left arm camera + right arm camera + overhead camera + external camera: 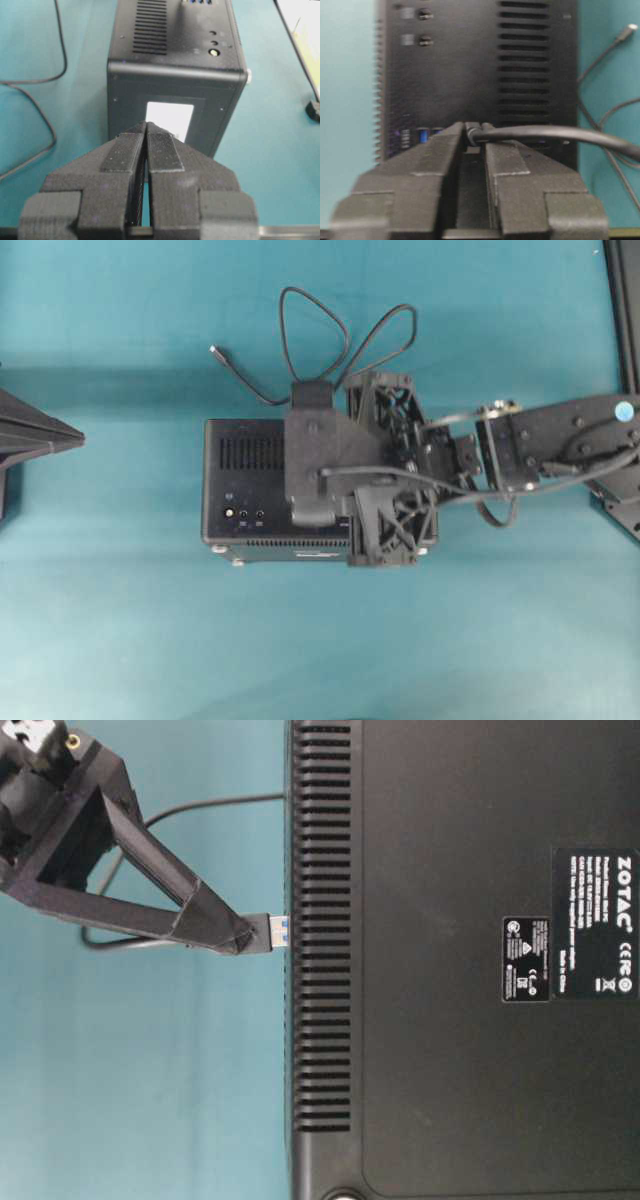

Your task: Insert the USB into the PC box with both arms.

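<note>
The PC box (pixel 250 480) stands mid-table with its port face up, showing vent slits and round jacks. My right gripper (pixel 473 131) reaches over it from the right and is shut on the USB's black plug (pixel 262 932). The plug's silver, blue-lined tip (pixel 281 927) meets the box's port face (pixel 320 970); I cannot tell how deep it sits. Blue ports (pixel 422 135) show just left of the fingers. The cable (pixel 330 330) loops behind the box and ends in a small connector (pixel 214 350). My left gripper (pixel 146 126) is shut and empty, a little short of the box's side (pixel 170 117).
The left arm (pixel 35 435) shows at the overhead view's left edge, apart from the box. A black frame (pixel 622 300) runs along the right edge. Loose cable (pixel 47 100) lies on the teal table left of the box in the left wrist view.
</note>
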### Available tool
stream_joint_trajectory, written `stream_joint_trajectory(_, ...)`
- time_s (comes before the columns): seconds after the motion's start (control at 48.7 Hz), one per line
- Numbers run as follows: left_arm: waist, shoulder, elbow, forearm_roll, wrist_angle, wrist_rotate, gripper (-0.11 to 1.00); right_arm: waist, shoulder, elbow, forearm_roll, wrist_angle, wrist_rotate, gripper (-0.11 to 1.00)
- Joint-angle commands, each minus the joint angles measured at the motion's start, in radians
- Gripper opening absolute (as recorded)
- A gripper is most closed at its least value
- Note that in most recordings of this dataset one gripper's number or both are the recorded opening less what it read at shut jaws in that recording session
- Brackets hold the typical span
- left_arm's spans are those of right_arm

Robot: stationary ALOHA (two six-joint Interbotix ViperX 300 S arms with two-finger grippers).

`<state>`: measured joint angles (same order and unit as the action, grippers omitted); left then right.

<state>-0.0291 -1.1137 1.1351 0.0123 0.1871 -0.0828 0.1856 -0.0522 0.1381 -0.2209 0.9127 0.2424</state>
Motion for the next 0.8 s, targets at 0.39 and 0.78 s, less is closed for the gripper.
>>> stream_joint_trajectory(0.39,0.002,0.005,-0.012,0.002,-0.005,-0.003,0.0,0.003,-0.02,-0.023,0.005,-0.011,0.011,0.09)
stream_joint_trajectory(0.78,0.002,0.005,-0.012,0.002,-0.005,-0.003,0.0,0.003,-0.021,-0.014,0.002,-0.005,0.009,0.09)
